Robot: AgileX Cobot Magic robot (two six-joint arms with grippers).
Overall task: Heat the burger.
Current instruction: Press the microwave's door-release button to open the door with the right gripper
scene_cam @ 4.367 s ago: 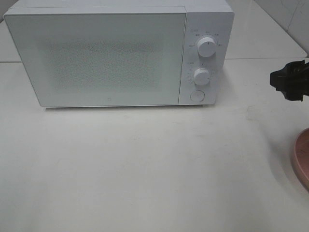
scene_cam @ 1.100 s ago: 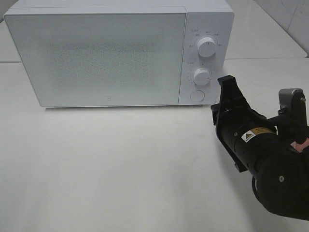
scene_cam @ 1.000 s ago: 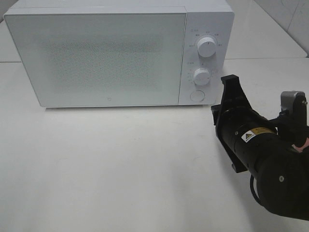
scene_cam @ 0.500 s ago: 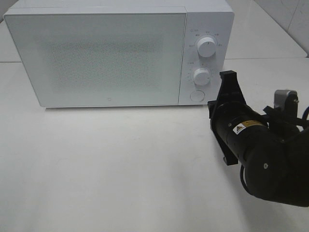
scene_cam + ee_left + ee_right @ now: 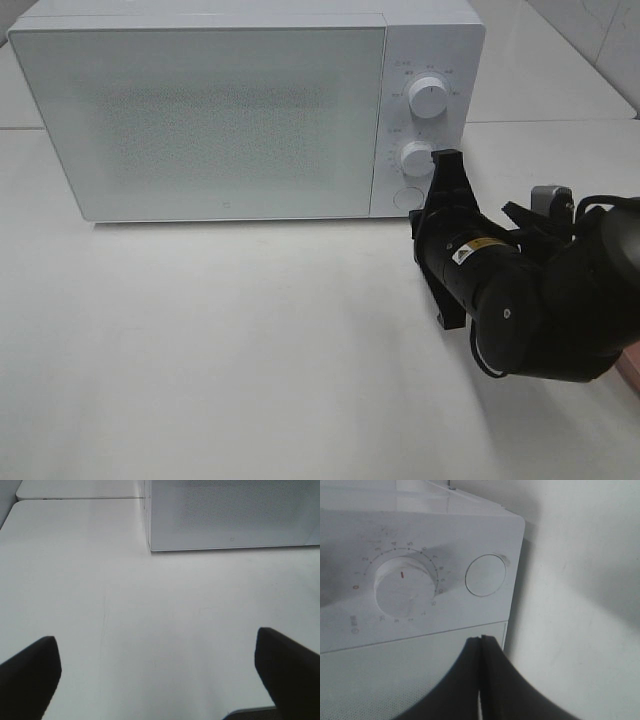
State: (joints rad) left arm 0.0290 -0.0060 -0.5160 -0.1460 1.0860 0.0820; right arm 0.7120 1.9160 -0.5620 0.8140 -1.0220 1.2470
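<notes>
Appliance: the microwave [image 5: 220, 120] stands at the far side of the table [image 5: 250, 350]. Its door [image 5: 200, 110] is shut. The control panel is on the right.
Panel: two dials, the upper knob [image 5: 429, 98] and the lower knob [image 5: 417, 158], with a round button [image 5: 485, 575] below them at the panel's near edge.
Task thing: the burger shows in no camera, so its place cannot be told. It is not on the open table in front of the microwave.
Right gripper [image 5: 443, 165]: clenched, jaws pressed together with nothing between them. The tip points at the panel, close beside the lower knob and the round button. Whether it touches the panel cannot be told.
Left gripper [image 5: 156, 636]: released, jaws wide apart and empty. It hangs over bare table at the near left, well apart from the door.
Step in hand: judged to be opening the microwave, with the closed right tip lining up on the round button, taken to be the door release.
Progress: early, as the door is not yet open and nothing is loaded.
Next move calls for: setting the tip squarely on the button's centre and pressing straight in.
Caution: the lower knob sits just beside the button, and a stray tip could turn it. The door needs free room to swing.
</notes>
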